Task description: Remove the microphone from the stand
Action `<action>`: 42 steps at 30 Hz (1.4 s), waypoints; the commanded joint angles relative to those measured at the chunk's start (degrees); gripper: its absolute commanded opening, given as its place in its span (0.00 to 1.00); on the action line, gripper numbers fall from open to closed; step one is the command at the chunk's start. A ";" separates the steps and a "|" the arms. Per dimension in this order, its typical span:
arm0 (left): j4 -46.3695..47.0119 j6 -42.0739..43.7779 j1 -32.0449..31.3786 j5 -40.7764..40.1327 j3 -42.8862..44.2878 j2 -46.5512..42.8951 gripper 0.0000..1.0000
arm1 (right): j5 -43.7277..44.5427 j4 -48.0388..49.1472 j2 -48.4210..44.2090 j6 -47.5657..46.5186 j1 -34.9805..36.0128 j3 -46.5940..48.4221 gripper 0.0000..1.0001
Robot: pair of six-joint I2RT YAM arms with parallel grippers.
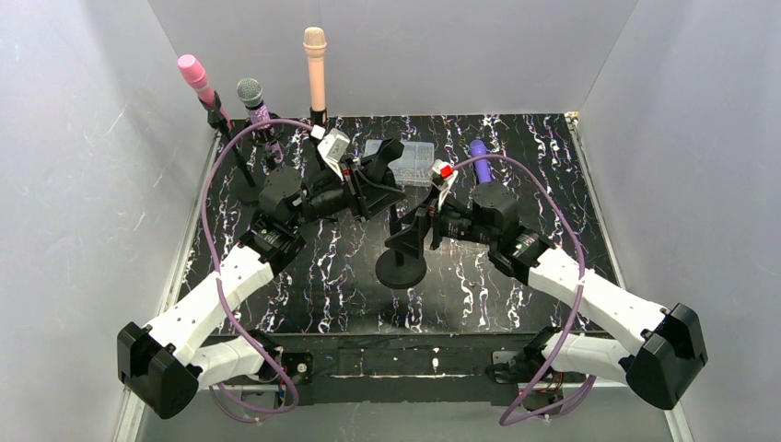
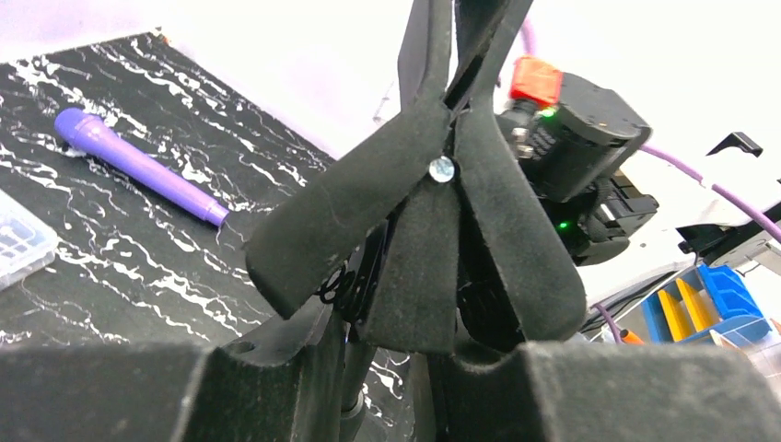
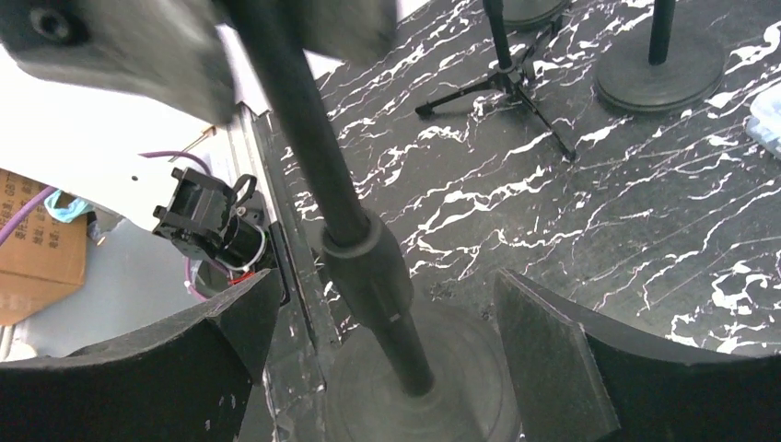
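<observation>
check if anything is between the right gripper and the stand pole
Nothing visible: the open right gripper straddles the stand pole, one finger on each side, above the round base. The left gripper is shut on the clip at its top.

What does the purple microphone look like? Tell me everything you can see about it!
The purple microphone is one colour all over and looks like smooth plastic. It has a fatter, rounded head and a long handle that gets thinner toward its end. It is not in any stand: it lies flat on its side on the black, white-veined table, near the back and right of the middle. A clear box lies close by but apart from it. Only the table touches it.
</observation>
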 commanded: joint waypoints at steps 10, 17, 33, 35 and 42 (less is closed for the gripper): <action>-4.30 -0.69 -0.16 -3.45 4.14 -2.76 0.00 | 18.34 2.33 0.32 -3.57 7.87 4.40 0.76; -6.70 0.26 -0.17 -5.28 4.89 -2.81 0.00 | 23.38 0.79 1.89 -4.49 10.47 5.24 0.67; -11.17 2.37 -0.17 -6.73 5.73 -2.92 0.00 | 31.18 0.87 2.05 -2.55 12.13 5.71 0.10; -12.57 3.60 -0.18 -6.80 6.27 -2.87 0.00 | 31.18 -0.10 1.94 -2.23 12.13 6.35 0.03; -16.47 6.65 -0.15 -9.08 6.33 -3.58 0.80 | 32.84 -3.96 1.28 -1.47 12.08 9.88 0.01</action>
